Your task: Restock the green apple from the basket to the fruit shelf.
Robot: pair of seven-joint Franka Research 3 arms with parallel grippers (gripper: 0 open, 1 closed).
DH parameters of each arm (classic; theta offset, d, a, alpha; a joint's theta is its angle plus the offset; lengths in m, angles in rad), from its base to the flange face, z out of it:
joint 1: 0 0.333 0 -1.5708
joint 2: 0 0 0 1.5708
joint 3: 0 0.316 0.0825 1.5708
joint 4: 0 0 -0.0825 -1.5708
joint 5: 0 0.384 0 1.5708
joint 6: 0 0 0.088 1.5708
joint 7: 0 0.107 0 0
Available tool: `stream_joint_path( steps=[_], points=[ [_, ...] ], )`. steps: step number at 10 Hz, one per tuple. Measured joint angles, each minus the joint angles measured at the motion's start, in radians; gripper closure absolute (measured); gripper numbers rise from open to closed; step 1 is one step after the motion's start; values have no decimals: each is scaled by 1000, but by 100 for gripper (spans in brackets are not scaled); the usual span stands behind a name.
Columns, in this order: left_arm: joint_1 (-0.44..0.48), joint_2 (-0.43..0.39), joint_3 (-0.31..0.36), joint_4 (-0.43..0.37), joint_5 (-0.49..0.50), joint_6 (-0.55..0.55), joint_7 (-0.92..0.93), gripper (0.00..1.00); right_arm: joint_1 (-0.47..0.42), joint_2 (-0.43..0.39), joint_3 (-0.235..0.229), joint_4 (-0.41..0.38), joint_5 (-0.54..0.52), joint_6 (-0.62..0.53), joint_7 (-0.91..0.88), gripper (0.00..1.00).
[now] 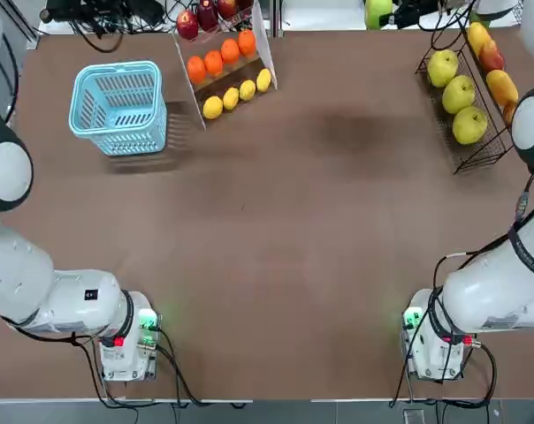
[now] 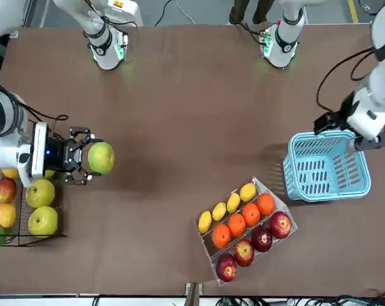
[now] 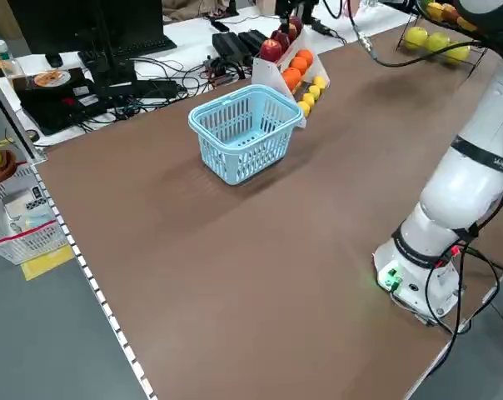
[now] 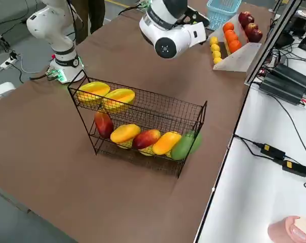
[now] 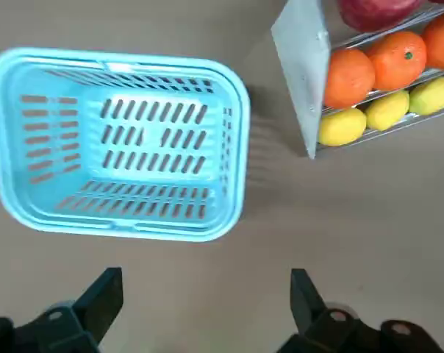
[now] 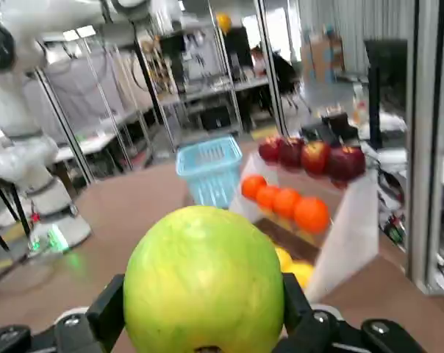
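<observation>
The green apple (image 2: 101,157) is up off the bench, pinched between the jaws of the right gripper (image 2: 84,157), which is turned level so the fruit pokes out sideways toward the middle of the bench. It sits just beside the fruit shelf (image 2: 27,237), close to the row of bigger yellow-green fruits on its wire. In the right wrist view the apple (image 6: 204,281) fills the space between the two black fingers (image 6: 108,310), which press on its widest part from either side; the jaws stand wide, closed only as far as the fruit lets them.

By the look of it the apple is smooth, glossy and firm, round enough to roll and slick enough to slide if the grip loosens. I would judge it light for this arm, but the skin could bruise under a hard squeeze. Across the middle, as it is held now, seems the right place to take it. Once set on the slanted wire it will likely roll down against the rail or its neighbours.

Farther out, the basket (image 1: 119,108) stands empty at the far left of the bench, with the clear stand (image 1: 225,71) of apples, oranges and lemons next to it. The left gripper (image 5: 203,309) hovers above the bench near the basket, jaws spread fully and holding nothing.
</observation>
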Motion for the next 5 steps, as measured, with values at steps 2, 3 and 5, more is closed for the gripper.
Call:
stream_joint_path(
  steps=[2, 3, 5],
  points=[
    [-71, -14, 82, 61, -1, -39, 44, 0, 0, -7, -1, 49, -180, 78, 76, 13],
    [-121, -24, 114, 75, -1, -45, 44, 0, 0, -9, 0, 76, -266, 102, 129, 13],
    [-155, -39, 142, 77, -2, -59, 85, 0, 1, -12, 0, 121, -421, 136, 263, 13]
  ],
)
